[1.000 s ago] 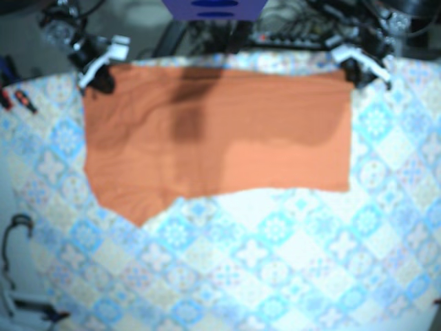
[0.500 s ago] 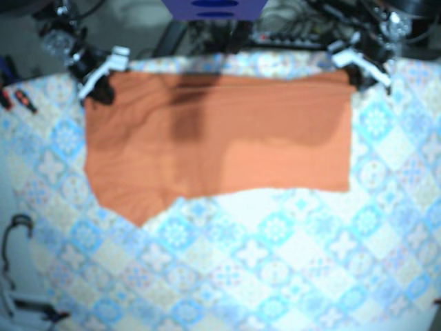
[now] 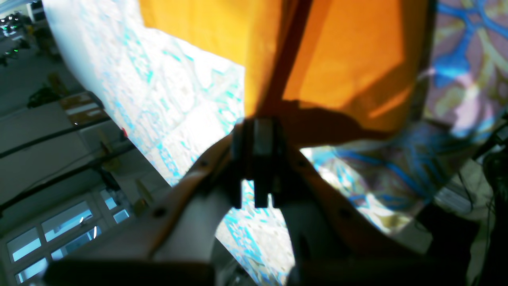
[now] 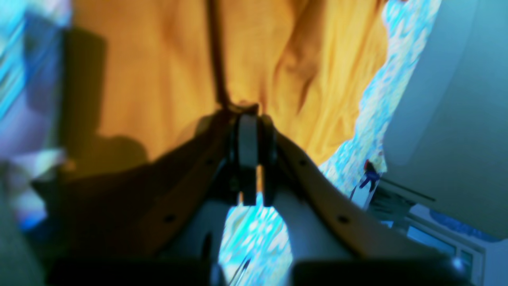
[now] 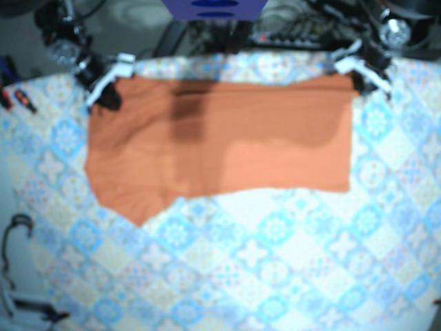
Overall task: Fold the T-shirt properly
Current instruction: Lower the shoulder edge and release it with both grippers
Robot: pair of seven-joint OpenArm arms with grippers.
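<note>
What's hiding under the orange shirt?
The shirt lies on the blue patterned tablecloth, which shows all around it. Whether anything else lies beneath cannot be seen, because the fabric covers it. The left gripper and right gripper pinch its top corners.

Blue-pattern tablecloth point(image 5: 275, 276), daylit windows point(image 3: 47, 234), grey floor point(image 5: 131, 17), cables behind point(image 5: 296, 31)

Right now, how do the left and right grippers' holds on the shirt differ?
The left gripper pinches a fairly smooth stretch of the shirt; the right gripper pinches a visibly wrinkled stretch. In the base view the right gripper's corner sits slightly lower in the picture than the left gripper's. Shared: both are shut on a top corner of the shirt.
</note>
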